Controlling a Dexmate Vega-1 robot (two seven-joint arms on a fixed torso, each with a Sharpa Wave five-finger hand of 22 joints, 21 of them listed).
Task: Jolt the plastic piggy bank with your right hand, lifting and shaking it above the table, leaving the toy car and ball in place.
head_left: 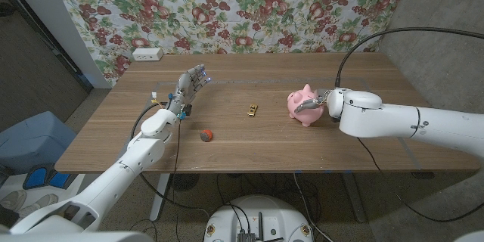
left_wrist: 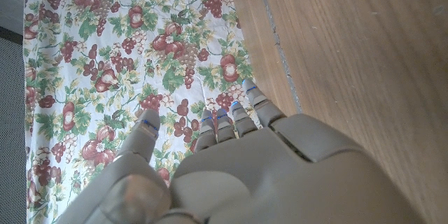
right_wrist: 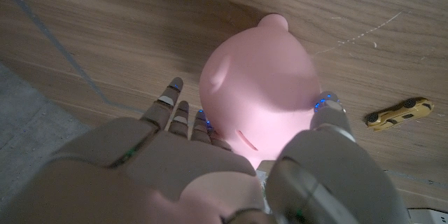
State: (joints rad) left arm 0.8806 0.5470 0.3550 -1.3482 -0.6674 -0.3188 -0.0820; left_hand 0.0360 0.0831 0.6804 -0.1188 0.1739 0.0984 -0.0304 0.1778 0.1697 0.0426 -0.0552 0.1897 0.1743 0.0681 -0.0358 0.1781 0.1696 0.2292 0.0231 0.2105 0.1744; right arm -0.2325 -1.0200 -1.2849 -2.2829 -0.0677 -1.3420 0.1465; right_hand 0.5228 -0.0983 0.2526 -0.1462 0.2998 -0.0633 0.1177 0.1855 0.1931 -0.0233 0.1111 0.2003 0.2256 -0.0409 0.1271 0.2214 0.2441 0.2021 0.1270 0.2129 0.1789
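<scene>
While our right hand sits open around the pink piggy bank on the right half of the wooden table, we judge the grasp step to be in hand. In the right wrist view, fingers sit by one flank and the thumb by the other, but we do not hold the bank yet; it is still on the table. Next we need a firm squeeze on the smooth, rounded plastic, a clear rise, then short sharp shakes without letting it slip.

Our left hand stands raised at the left, fingers spread wide, holding nothing. The yellow toy car sits just left of the bank, near enough that a sideways swing could clip it, so we should shake up and down. The red ball lies nearer and further left, well apart. A white box rests at the far left edge, before the fruit-patterned cloth.
</scene>
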